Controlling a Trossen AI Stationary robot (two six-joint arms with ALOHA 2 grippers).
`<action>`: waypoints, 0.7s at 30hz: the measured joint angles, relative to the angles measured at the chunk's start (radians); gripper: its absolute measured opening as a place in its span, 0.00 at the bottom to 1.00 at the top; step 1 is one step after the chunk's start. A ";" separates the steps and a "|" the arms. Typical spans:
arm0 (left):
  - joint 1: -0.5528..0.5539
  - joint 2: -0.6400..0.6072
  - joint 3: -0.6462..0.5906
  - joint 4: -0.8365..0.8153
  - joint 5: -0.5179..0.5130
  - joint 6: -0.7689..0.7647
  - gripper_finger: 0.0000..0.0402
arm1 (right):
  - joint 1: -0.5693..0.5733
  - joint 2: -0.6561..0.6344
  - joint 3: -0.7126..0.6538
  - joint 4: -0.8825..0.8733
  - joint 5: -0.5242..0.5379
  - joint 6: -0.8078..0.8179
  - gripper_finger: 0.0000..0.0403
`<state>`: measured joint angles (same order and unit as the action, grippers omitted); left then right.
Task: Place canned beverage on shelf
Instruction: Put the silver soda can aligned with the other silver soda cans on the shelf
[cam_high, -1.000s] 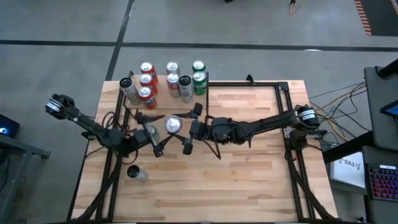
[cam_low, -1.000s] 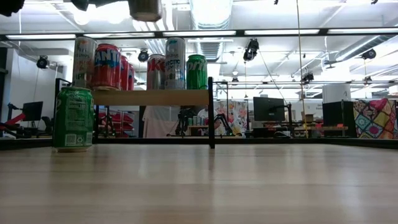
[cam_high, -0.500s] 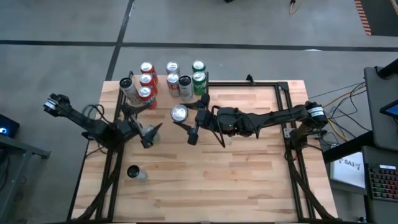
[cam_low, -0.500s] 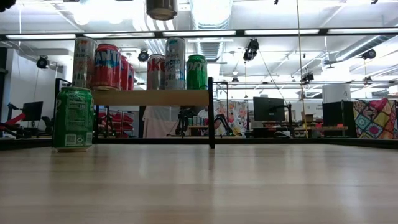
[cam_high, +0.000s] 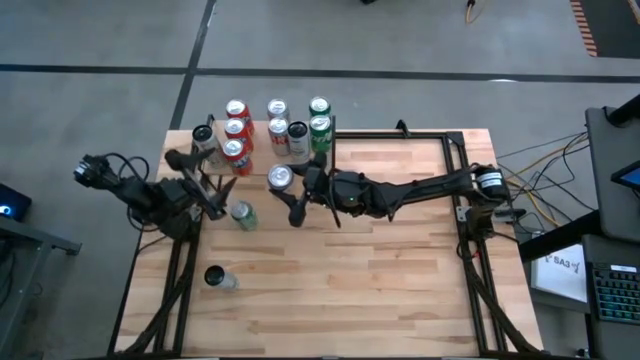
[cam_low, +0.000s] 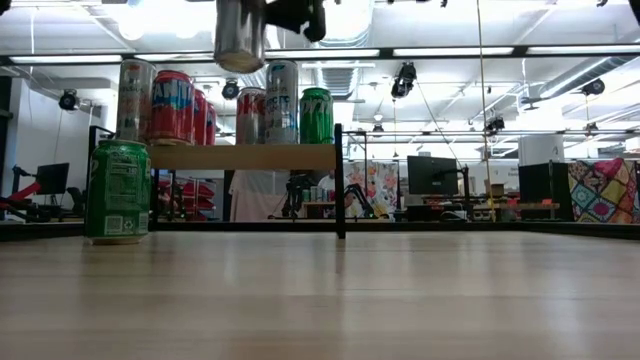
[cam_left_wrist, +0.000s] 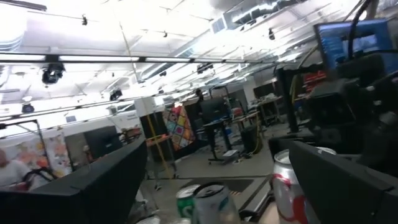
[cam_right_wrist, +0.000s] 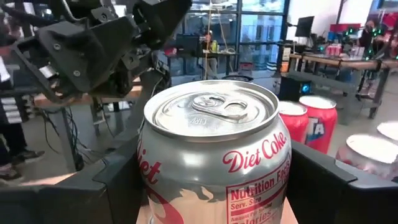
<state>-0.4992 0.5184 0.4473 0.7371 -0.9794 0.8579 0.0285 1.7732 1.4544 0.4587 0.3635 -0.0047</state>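
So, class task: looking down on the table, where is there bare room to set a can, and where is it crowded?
Bare: the tabletop right of the black-topped can, below the right pincer holding the Diet Coke can. Crowded: the shelf, packed with cans, and the strip beside the open left pincer, around the green can.

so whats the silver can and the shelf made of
The silver can looks like thin aluminium: bright brushed-metal top with a pull tab, glossy printed wall. It sits in the right claw. The shelf looks like a pale, matte plain-wood board; its black posts appear to be painted metal, though that is less certain.
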 joint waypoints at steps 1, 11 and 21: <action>0.000 -0.014 0.000 -0.009 -0.008 0.011 0.94 | -0.004 0.011 0.000 0.013 -0.002 0.015 0.72; 0.000 -0.112 0.000 -0.032 -0.029 0.051 0.89 | -0.037 0.132 0.060 0.054 0.034 0.099 0.73; 0.000 -0.122 0.000 -0.070 -0.035 0.050 0.89 | -0.050 0.254 0.212 -0.006 0.099 0.090 0.73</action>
<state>-0.4992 0.3965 0.4471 0.6670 -1.0145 0.9081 -0.0216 2.0276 1.6659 0.4525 0.4624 0.0858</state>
